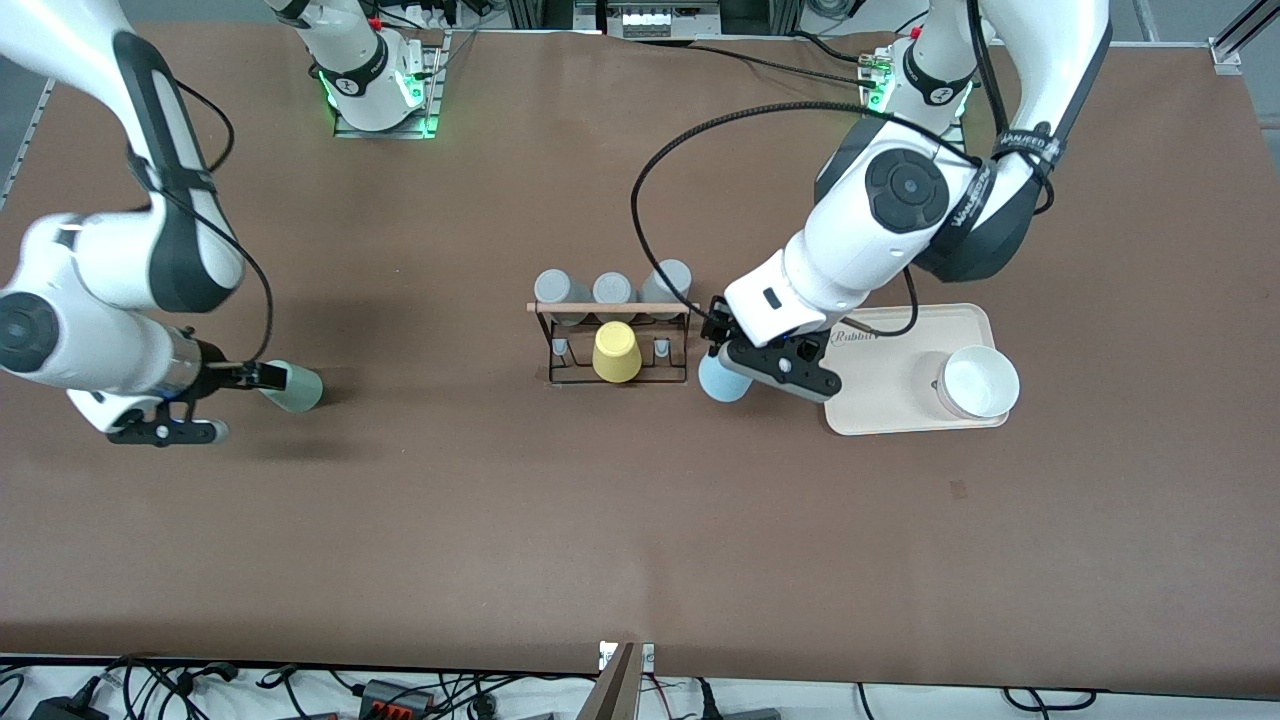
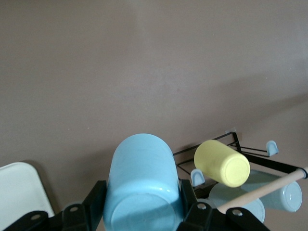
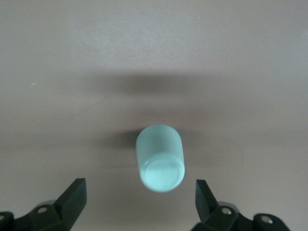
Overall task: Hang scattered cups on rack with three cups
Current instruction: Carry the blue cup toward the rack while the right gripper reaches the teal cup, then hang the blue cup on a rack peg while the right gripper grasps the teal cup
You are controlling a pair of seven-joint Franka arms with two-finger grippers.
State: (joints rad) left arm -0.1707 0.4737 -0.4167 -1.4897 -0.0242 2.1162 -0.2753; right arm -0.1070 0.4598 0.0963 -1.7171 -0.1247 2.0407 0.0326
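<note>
White bowl (image 1: 979,382) sits on cream tray (image 1: 890,400).

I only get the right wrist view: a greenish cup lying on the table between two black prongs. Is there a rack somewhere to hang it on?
Observer: Yes. A small black rack stands mid-table, toward the left arm's end from the open right gripper and your green cup.
Operator: Anything on it?
Observer: A yellow cup, and three grey cups along its rod.
Operator: What's the other arm doing?
Observer: The left gripper is shut on a blue cup beside the rack.
</note>
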